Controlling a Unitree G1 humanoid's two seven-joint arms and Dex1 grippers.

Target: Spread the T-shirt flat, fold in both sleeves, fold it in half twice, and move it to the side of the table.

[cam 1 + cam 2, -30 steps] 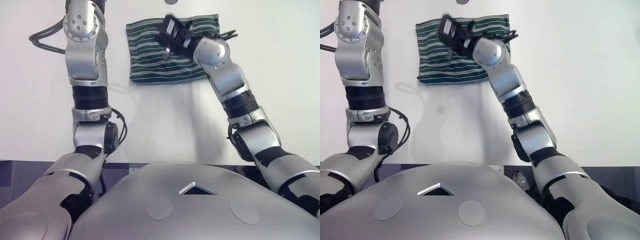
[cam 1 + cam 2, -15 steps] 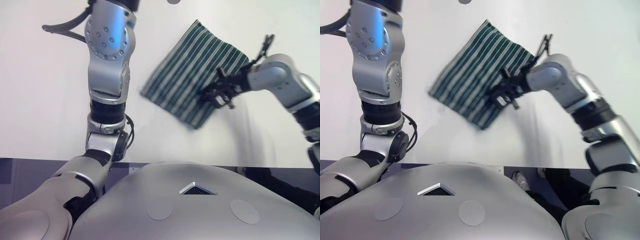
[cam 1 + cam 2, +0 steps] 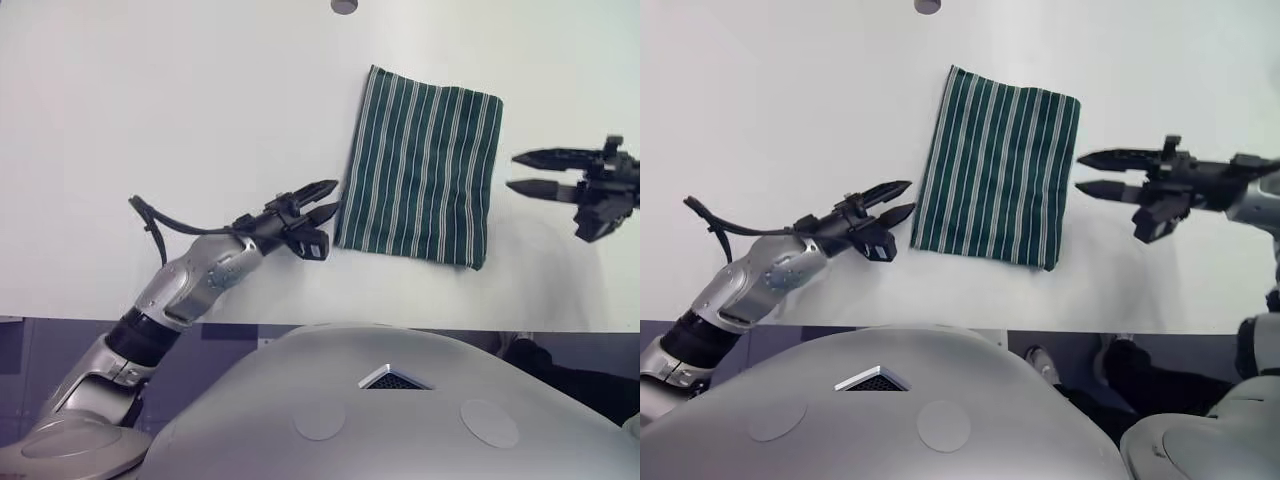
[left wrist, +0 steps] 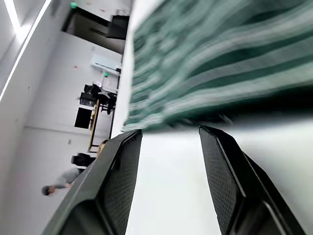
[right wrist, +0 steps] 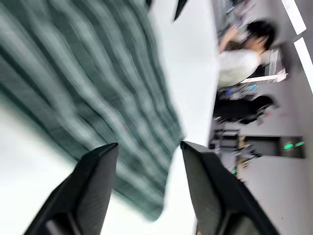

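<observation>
The folded T-shirt (image 3: 420,180) lies flat on the bench (image 3: 150,100), its long side pointing away from the robot. The left tool (image 3: 330,198) and right tool (image 3: 514,171) sit beside it, both partly open.

Bright, even overhead light washes the white table (image 3: 150,100), leaving only faint, soft shadows.

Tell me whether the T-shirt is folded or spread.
Folded: the T-shirt lies as a compact striped rectangle on the table, no sleeves or collar showing.
</observation>
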